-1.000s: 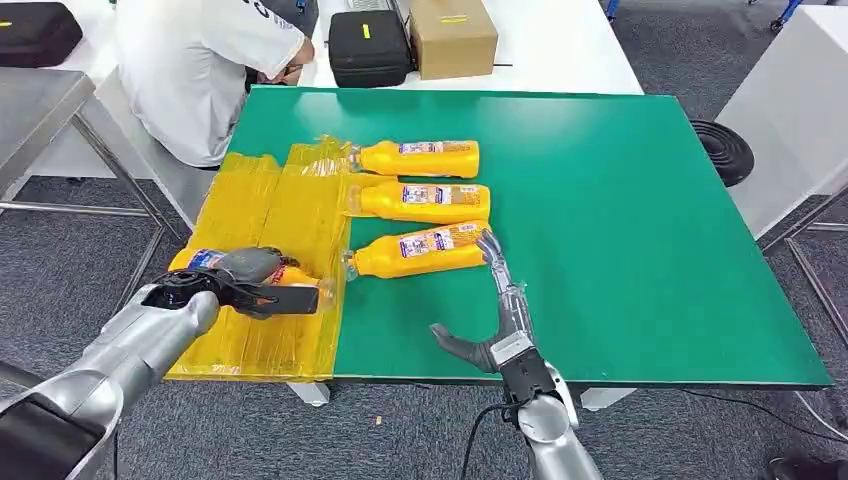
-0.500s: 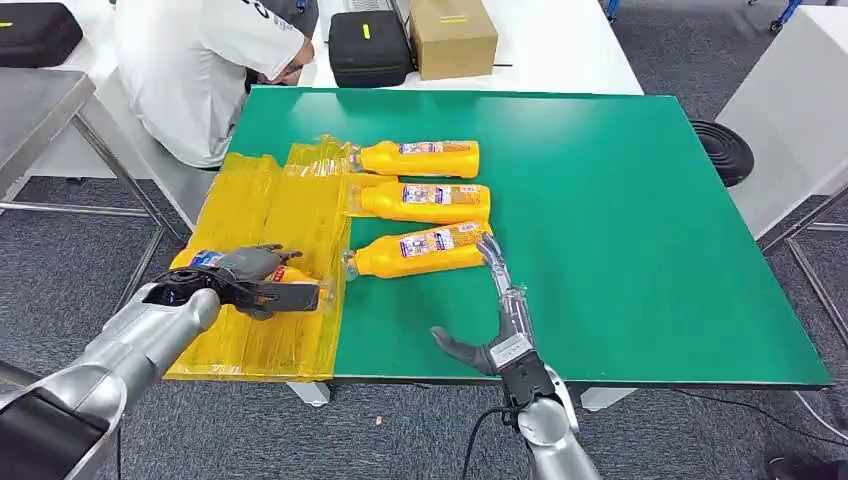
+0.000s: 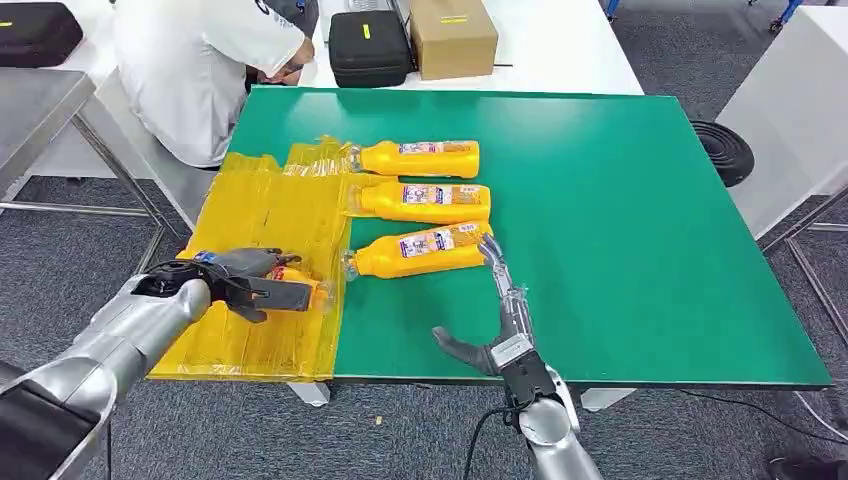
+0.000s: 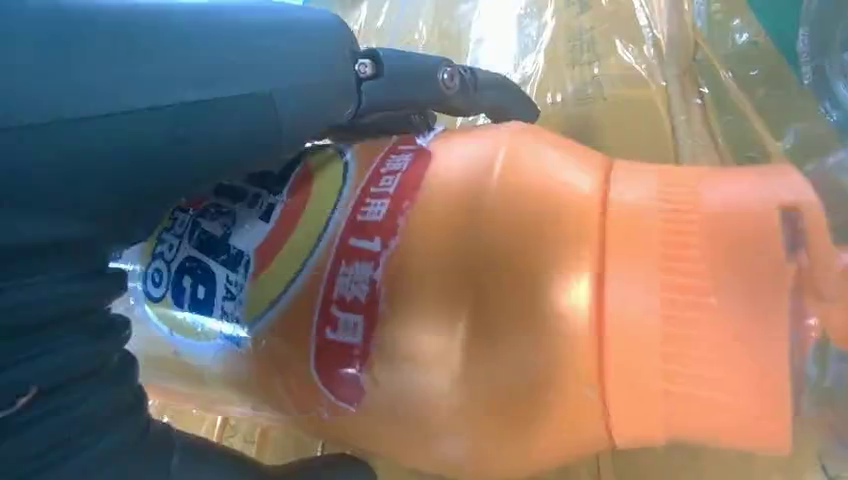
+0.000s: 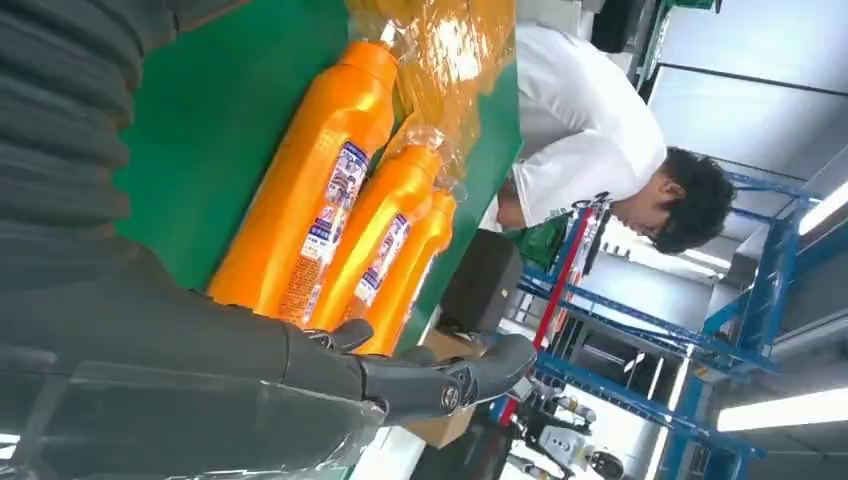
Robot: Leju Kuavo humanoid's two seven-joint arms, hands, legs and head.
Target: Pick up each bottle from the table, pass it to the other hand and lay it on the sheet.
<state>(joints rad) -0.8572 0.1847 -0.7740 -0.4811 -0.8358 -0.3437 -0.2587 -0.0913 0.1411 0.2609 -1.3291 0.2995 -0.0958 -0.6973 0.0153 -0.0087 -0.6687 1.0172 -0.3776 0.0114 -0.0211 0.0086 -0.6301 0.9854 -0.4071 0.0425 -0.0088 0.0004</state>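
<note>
Three orange bottles lie on the green table point(image 3: 620, 230) at the sheet's right edge: the far bottle point(image 3: 420, 158), the middle bottle point(image 3: 425, 201) and the near bottle point(image 3: 418, 251). The same bottles point(image 5: 305, 215) appear in the right wrist view. My left hand point(image 3: 250, 282) grips a fourth orange bottle point(image 4: 480, 300) low over the yellow plastic sheet point(image 3: 270, 215) at the table's left. My right hand point(image 3: 495, 310) is open, fingers stretched toward the near bottle's base, well above it.
A person in a white shirt point(image 3: 200, 70) sits at the table's far left corner. A black case point(image 3: 368, 45) and a cardboard box point(image 3: 452, 35) stand on the white table behind. A black round stool point(image 3: 722, 150) is at the right.
My left hand has stayed almost in place over the sheet. The right hand has barely moved.
</note>
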